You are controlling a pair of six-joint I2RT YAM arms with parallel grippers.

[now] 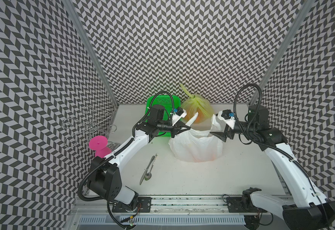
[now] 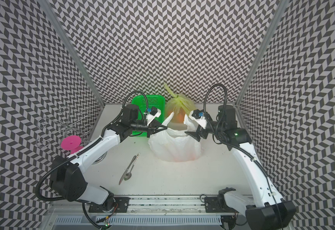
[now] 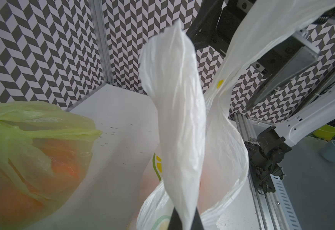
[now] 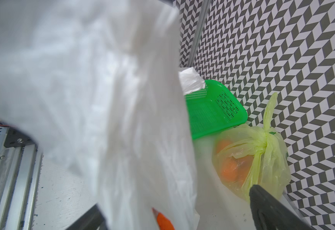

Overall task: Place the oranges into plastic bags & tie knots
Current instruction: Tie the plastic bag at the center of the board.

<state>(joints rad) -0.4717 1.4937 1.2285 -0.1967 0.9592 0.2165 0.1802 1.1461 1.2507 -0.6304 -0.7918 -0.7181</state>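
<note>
Left wrist view: the left jaws are clamped shut on one handle strip point(image 3: 174, 119) of the white lemon-print bag point(image 3: 228, 159). The strip rises upright from between them.

Right wrist view: the right jaws stand wide apart, one finger on each side of the second handle strip point(image 4: 122, 119). The film hangs loose between them and is not gripped.

In both top views the white lemon-print bag sits on the middle of the surface point(image 1: 232, 175) between the two arms. Its handle strips are apart and untied, and orange colour shows faintly through its lower wall.

The yellow-green bag point(image 4: 270, 169) stands at the rear of the surface, just beside the green mesh basket point(image 4: 208, 111). Its handles are tied in a knot point(image 4: 267, 140). Oranges point(image 4: 229, 169) are visible through its film.
</note>
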